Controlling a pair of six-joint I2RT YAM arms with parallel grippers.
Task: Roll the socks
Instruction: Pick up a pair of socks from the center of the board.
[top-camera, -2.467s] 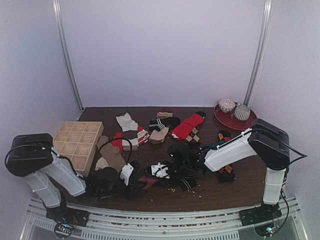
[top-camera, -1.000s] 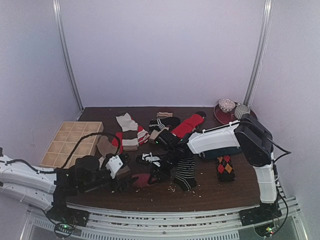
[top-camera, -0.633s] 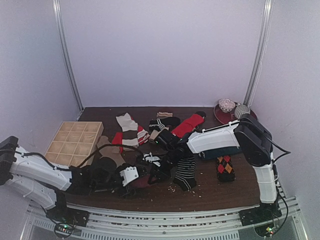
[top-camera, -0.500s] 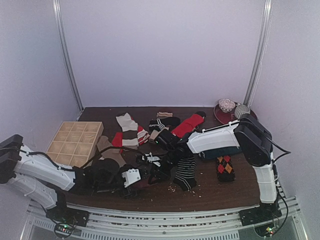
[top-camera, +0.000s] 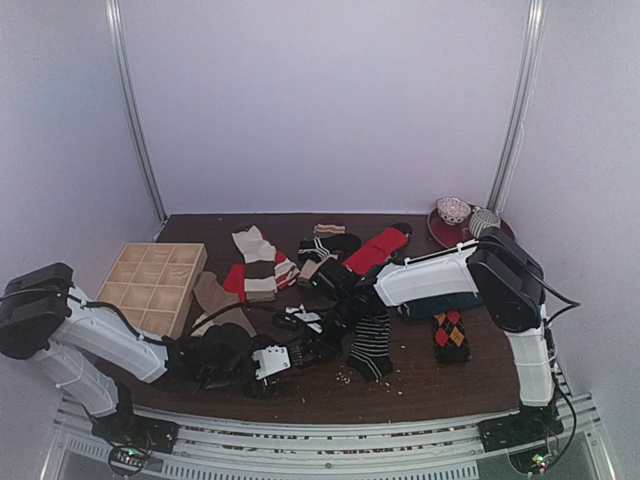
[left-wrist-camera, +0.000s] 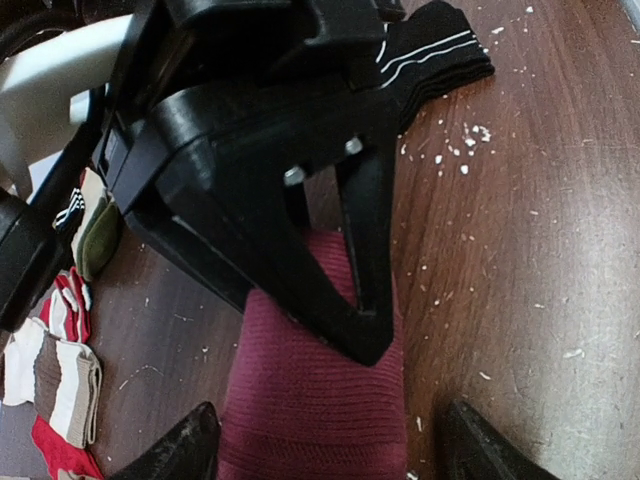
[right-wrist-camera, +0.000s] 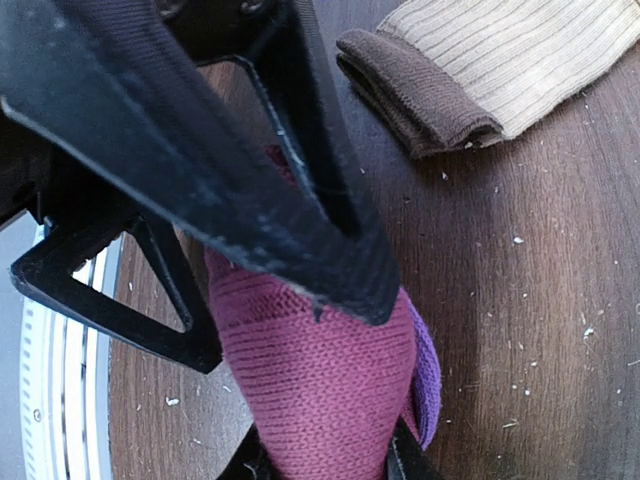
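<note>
Magenta sock (left-wrist-camera: 320, 400): near centre of table (top-camera: 420, 385), between your two grippers.
Right gripper (right-wrist-camera: 325, 462): clamped on sock's right end, probably to anchor it.
Left gripper (left-wrist-camera: 325, 455): jaws apart, straddling left end, gripping nothing. Looks positioned to start the roll.

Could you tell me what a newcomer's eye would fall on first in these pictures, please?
The two grippers nose to nose over one sock at the near centre: the right gripper pinches a magenta sock, and the left gripper stands open astride it. Behind them loose socks of mixed patterns litter the dark table, with a wooden grid box at the left.
</note>
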